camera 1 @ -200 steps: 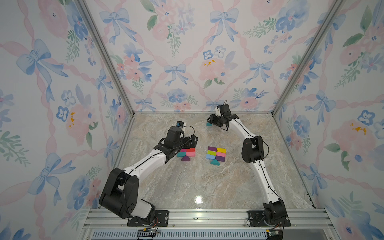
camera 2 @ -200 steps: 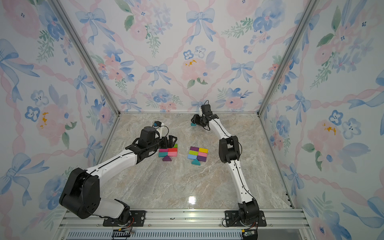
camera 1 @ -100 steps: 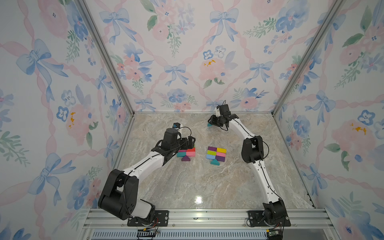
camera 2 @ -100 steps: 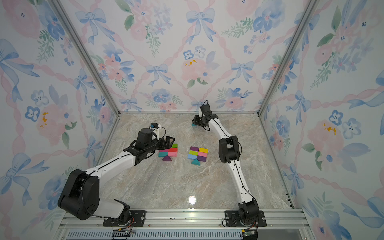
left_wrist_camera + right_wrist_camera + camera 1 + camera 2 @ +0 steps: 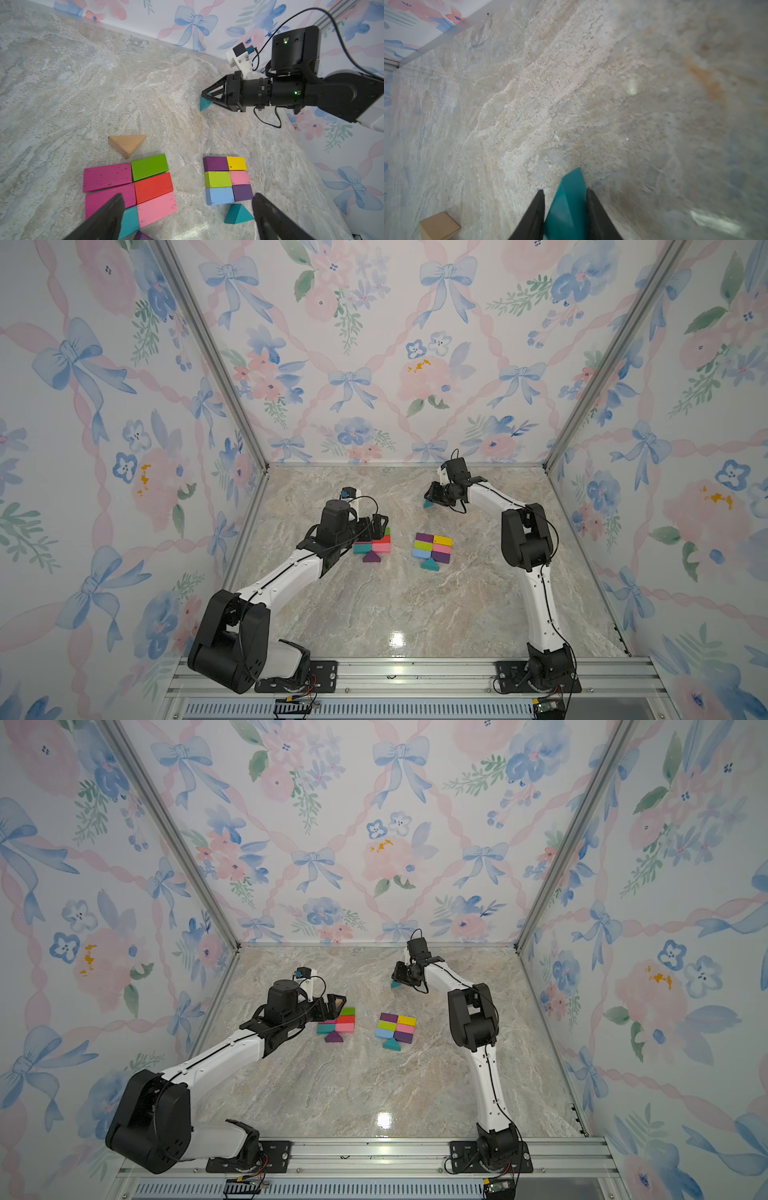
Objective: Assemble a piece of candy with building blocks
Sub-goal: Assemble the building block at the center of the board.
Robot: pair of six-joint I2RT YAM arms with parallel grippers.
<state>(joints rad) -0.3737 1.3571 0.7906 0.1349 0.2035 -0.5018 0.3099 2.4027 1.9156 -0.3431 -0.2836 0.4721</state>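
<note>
Teal prism (image 5: 427,504) sits at the tip of the right gripper (image 5: 430,499) in both top views, near the table's (image 5: 374,614) far edge, well apart from the bricks mid-table. Left gripper (image 5: 336,1006) hovers over the large-brick group (image 5: 345,1026), jaws spread wide.

Left wrist view: left gripper fingers (image 5: 112,209) stand wide apart above the large-brick group (image 5: 108,176) and small-brick group (image 5: 218,179). Tan prism (image 5: 127,144) lies just beyond the green brick (image 5: 149,167). Right gripper (image 5: 204,96) pinches the teal prism (image 5: 204,105), whose lower corner meets the table.

Right wrist view: teal prism (image 5: 569,199) is wedged between both fingers (image 5: 591,207), which are pressed onto it. Bare marble table (image 5: 571,93) beyond.
</note>
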